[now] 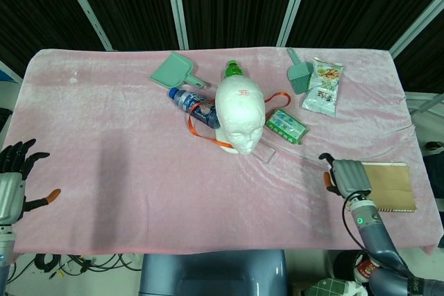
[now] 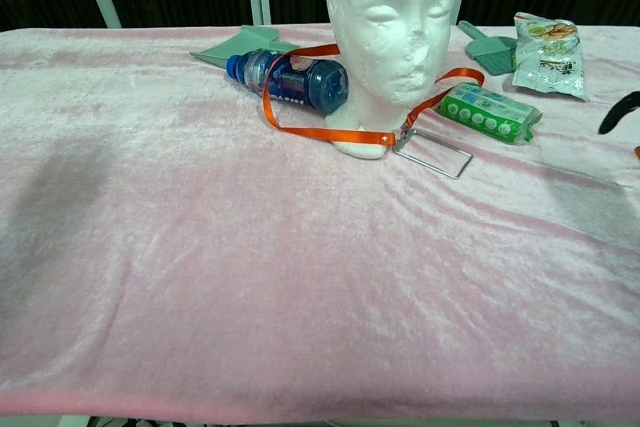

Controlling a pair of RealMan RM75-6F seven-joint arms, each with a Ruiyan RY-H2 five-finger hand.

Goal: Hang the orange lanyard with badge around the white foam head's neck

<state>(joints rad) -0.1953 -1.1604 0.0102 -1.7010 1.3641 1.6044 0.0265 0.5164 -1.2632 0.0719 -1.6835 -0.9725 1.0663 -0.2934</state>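
Observation:
The white foam head [image 1: 238,112] stands upright mid-table, facing me [image 2: 392,22]. The orange lanyard [image 1: 200,128] loops around its neck, one side draped over a blue bottle and the strap running across the base [image 2: 322,132]. Its clear badge [image 2: 433,153] lies flat on the cloth just in front of the base [image 1: 266,150]. My left hand [image 1: 12,184] hovers off the front-left corner, fingers spread, holding nothing. My right hand [image 1: 345,175] is low at the front right beside a notebook, also holding nothing; only a dark fingertip [image 2: 621,111] shows in the chest view.
A blue bottle [image 1: 195,107] lies against the head's left side and a green bottle [image 1: 234,69] behind it. Teal dustpan [image 1: 173,70], teal brush [image 1: 299,74], snack bag [image 1: 323,86] and green packet [image 1: 286,124] lie around. A brown notebook [image 1: 388,186] lies at the front right.

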